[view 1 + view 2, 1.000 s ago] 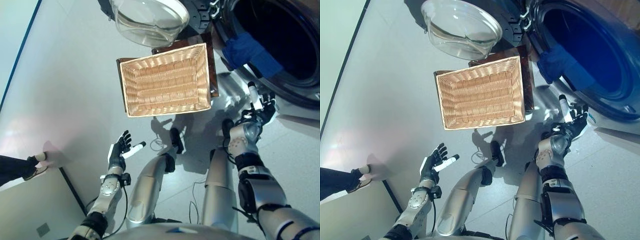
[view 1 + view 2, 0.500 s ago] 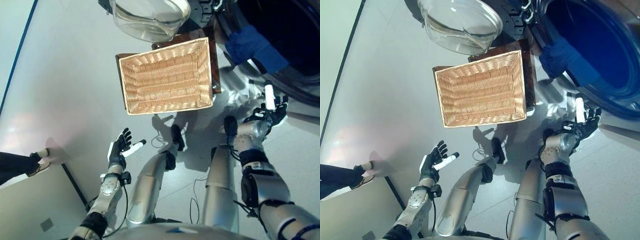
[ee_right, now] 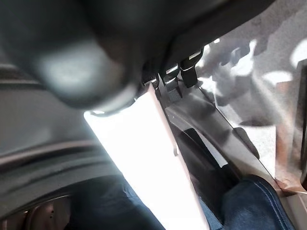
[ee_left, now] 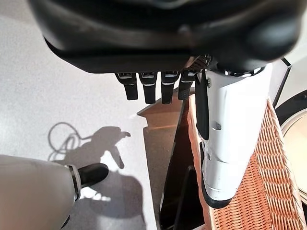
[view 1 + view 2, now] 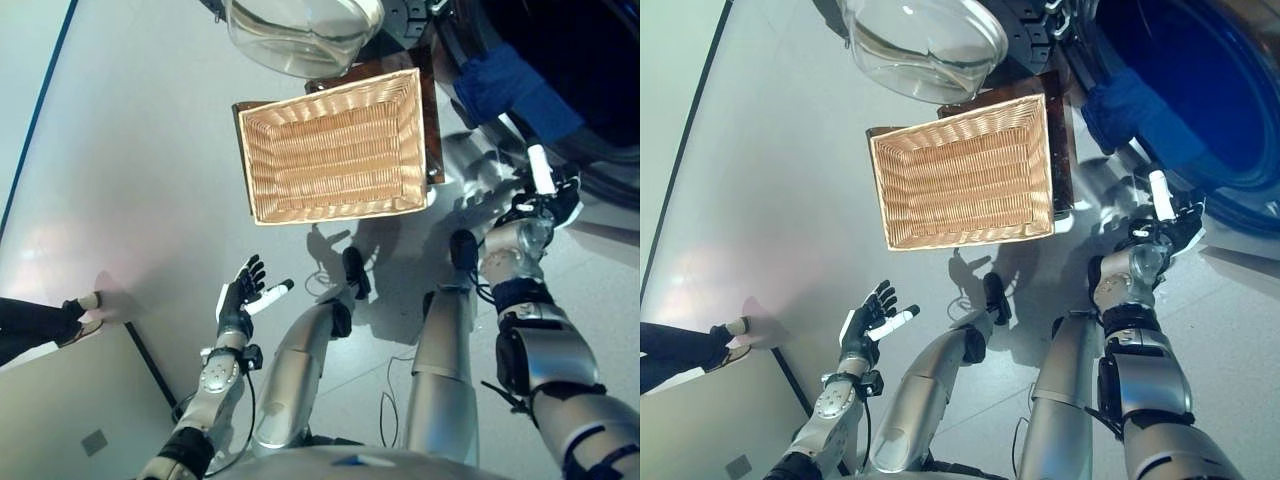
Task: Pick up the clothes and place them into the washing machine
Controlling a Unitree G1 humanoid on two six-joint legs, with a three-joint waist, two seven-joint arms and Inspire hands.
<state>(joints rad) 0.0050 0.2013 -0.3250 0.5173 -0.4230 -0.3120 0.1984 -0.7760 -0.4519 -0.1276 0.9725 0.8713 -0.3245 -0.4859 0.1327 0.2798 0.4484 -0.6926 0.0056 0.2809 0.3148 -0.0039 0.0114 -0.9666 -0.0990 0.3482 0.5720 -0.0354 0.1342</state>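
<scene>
With the basket (image 5: 333,148) empty, the blue clothes (image 5: 515,88) hang over the washer (image 5: 1200,100) door rim, half in, so the right hand (image 5: 540,205), fingers released, waits just below while the left hand (image 5: 238,296) idles, fingers relaxed.

No text, label, number or sign could be read anywhere in these views.
</scene>
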